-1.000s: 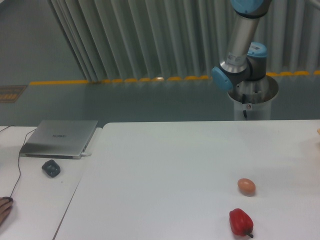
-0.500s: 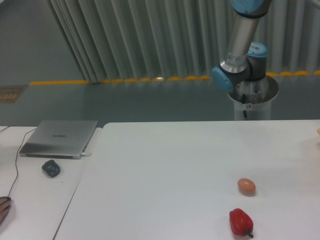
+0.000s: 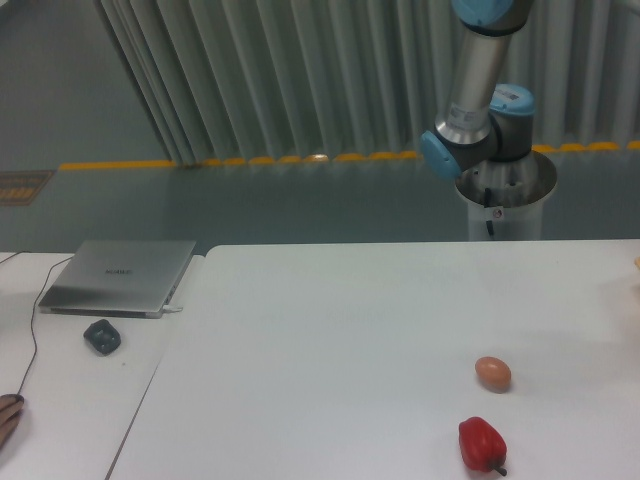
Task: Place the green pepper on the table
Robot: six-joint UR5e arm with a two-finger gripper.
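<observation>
- Only one camera on this rig, a fixed one looking across the big worktop, so that's all I've got.
- The claw isn't in shot. The arm goes up out of the top edge, so I can't tell if the claw is apart, together or clamped on anything.
- That also means I can't place things relative to the claw, so I'll go off the visible part of the arm.
- The green pepper doesn't show anywhere in this view, so I can't say where it is.
- What I can see of the arm is a grey tube slanting down to a blue-capped elbow joint. The joint sits over a pale round pedestal behind the far edge of the big worktop.
- Toward me from that pedestal, well apart from it, a tan-orange egg lies on the big worktop.
- A red pepper is just beyond the egg on my side, near it but not touching, with its dark stem pointing right.
- Way off on the other side from the arm is a narrow worktop, butted up beside the big one.
- It carries a closed silver laptop, with a small dark lump just in front of it.
- A thin cable runs along the narrow worktop.
- A bit of someone's hand pokes in at the frame edge there.
- Behind everything there's a ribbed grey curtain wall and a yellow floor line.
</observation>
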